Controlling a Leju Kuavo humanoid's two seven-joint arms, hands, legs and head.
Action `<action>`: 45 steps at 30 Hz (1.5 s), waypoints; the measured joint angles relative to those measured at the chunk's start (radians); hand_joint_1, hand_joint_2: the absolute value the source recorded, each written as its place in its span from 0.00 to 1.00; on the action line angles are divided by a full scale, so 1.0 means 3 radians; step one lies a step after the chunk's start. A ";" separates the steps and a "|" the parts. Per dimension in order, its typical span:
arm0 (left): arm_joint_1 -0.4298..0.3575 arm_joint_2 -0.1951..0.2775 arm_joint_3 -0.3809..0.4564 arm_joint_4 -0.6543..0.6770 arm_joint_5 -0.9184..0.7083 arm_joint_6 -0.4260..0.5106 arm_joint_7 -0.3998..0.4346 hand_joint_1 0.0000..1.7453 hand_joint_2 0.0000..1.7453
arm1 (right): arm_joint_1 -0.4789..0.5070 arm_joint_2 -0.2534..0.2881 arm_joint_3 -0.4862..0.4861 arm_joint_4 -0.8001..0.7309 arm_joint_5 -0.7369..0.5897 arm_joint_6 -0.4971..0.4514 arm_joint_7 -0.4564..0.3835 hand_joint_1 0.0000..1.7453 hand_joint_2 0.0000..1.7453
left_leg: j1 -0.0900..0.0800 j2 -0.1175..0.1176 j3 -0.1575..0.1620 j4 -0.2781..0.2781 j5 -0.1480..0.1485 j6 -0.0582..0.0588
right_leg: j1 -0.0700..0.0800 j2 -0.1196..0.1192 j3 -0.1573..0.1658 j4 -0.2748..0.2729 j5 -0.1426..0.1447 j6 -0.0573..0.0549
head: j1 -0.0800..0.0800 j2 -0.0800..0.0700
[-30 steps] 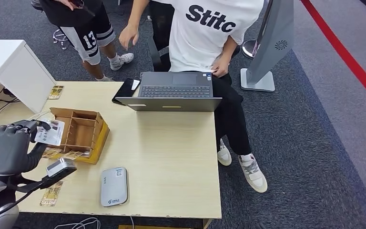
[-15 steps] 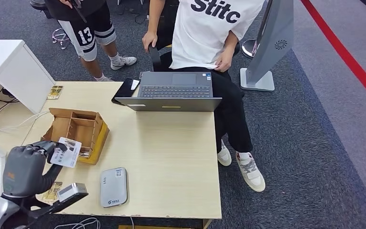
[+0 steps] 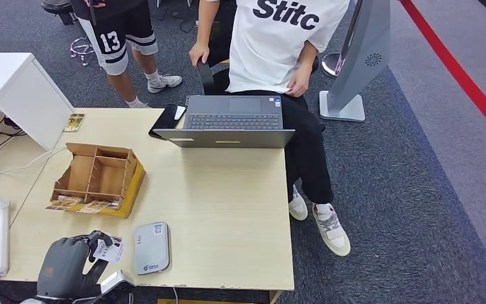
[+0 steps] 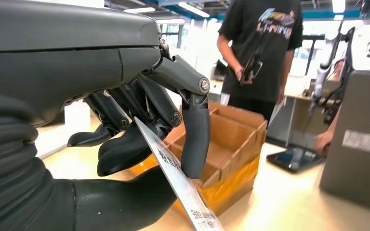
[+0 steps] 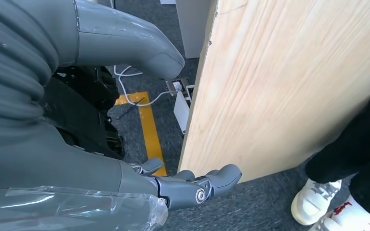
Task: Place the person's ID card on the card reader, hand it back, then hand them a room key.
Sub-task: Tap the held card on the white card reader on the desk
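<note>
1. Holding a card [image 3: 109,249] pinched between thumb and fingers, the left robot hand [image 3: 69,266] hovers at the desk's [image 3: 228,209] 7 o'clock corner, just beside the grey card reader [image 3: 150,247].
2. Judged step: bringing the ID to the reader; next the card must travel toward 3 o'clock and lie flat on it.
3. The right robot hand [image 5: 192,185] hangs released beside the desk, grasping nothing.
4. Counted: one reader, one laptop [image 3: 231,120], one cardboard box [image 3: 101,177], two people.
</note>
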 joint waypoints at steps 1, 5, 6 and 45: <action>0.0001 0.0004 -0.0009 0.0022 0.0004 -0.0014 0.0017 1.00 1.00 | 0.0000 -0.0002 -0.0001 0.0000 0.0001 0.0005 0.0004 0.00 1.00 | 0.0000 0.0000 0.0000 0.0000 0.0000 0.0000 | 0.0000 0.0000 0.0000 0.0000 0.0000 0.0000 | 0.0000 0.0000; 0.0003 0.0018 -0.0034 0.0104 0.0017 -0.0075 0.0081 1.00 1.00 | -0.0002 -0.0004 -0.0006 0.0001 0.0020 0.0022 0.0021 0.00 1.00 | 0.0000 -0.0001 -0.0001 0.0000 0.0000 0.0000 | 0.0000 -0.0001 0.0000 0.0000 0.0000 0.0000 | 0.0000 0.0000; 0.0003 0.0018 -0.0036 0.0123 0.0020 -0.0099 0.0098 1.00 1.00 | -0.0002 -0.0005 -0.0007 0.0001 0.0028 0.0026 0.0026 0.00 1.00 | 0.0000 -0.0001 -0.0001 0.0000 0.0000 0.0000 | 0.0000 -0.0001 0.0000 0.0000 0.0000 0.0000 | 0.0000 0.0000; -0.0016 0.0008 -0.0126 0.0277 -0.0008 0.0032 0.0095 1.00 1.00 | 0.0086 -0.0002 -0.0194 0.0028 0.0274 0.0138 0.0197 0.00 1.00 | 0.0000 -0.0001 0.0000 0.0000 0.0000 0.0000 | 0.0000 -0.0002 0.0000 0.0000 0.0000 0.0000 | 0.0000 0.0000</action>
